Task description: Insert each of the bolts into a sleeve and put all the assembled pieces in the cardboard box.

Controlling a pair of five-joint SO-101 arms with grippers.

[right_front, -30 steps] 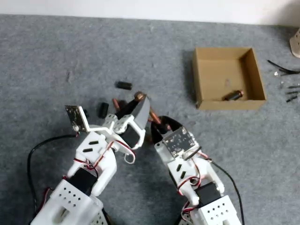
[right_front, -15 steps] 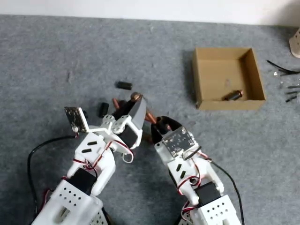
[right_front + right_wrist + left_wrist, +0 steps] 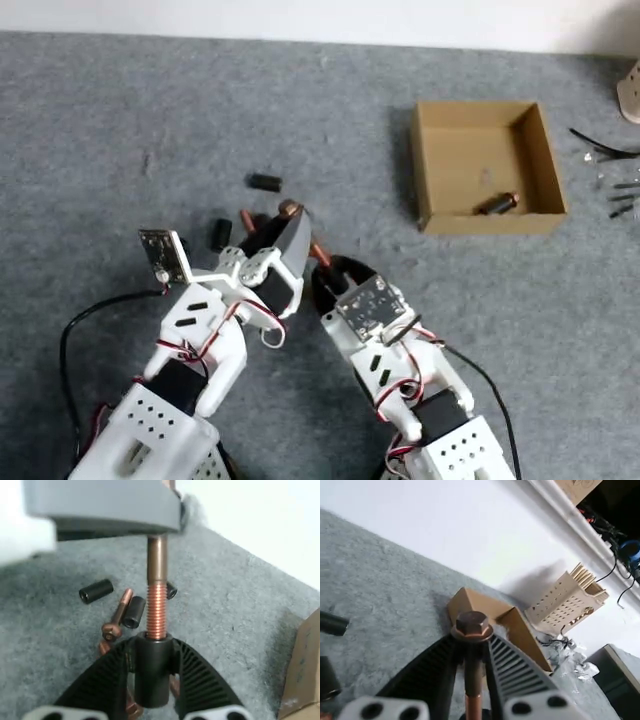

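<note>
Grey counter, carpet-like, carries everything. Left arm and right arm sit side by side at the near edge and lean in toward each other mid-counter. Cardboard box is open-topped, well apart from both arms on the right arm's side. Left claw is closed narrow on a copper bolt, gripping the shank just under the hex head, which pokes out past the fingertips. In the high view this claw points up and to the right, past the right claw, and the bolt runs between them. Right claw clamps a black sleeve upright between its fingers. The bolt's threaded end meets the sleeve's open mouth; how far in, cannot tell. One assembled piece lies inside the box by its near wall. A loose sleeve lies on its side on the counter beyond the left claw, and a second loose sleeve is just beside the left arm's wrist. A loose bolt lies near those sleeves on the counter. Small dark parts are scattered past the box at the counter's edge.
</note>
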